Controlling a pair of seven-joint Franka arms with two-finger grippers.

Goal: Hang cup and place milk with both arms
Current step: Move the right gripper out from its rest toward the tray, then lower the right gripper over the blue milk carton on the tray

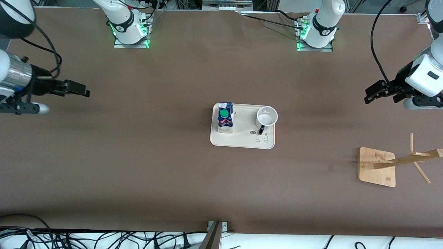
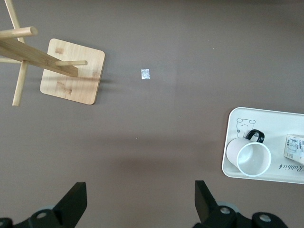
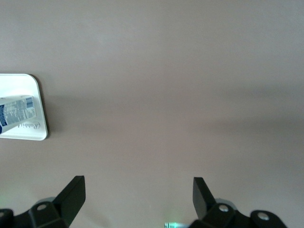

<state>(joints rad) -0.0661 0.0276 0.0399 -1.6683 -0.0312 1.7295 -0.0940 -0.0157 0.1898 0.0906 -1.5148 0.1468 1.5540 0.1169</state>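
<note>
Cup (image 1: 267, 116) (on tray (image 1: 242, 140)) well apart from left hand (image 1: 372, 93).

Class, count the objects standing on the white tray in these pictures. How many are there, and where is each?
2. The milk stands at the tray's end toward the right arm; the cup stands at the end toward the left arm, upright and empty. Nothing else seems hidden there.

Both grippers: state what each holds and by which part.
Nothing is held. The left gripper and right gripper are open over bare table; cup and milk stand on the tray.
</note>
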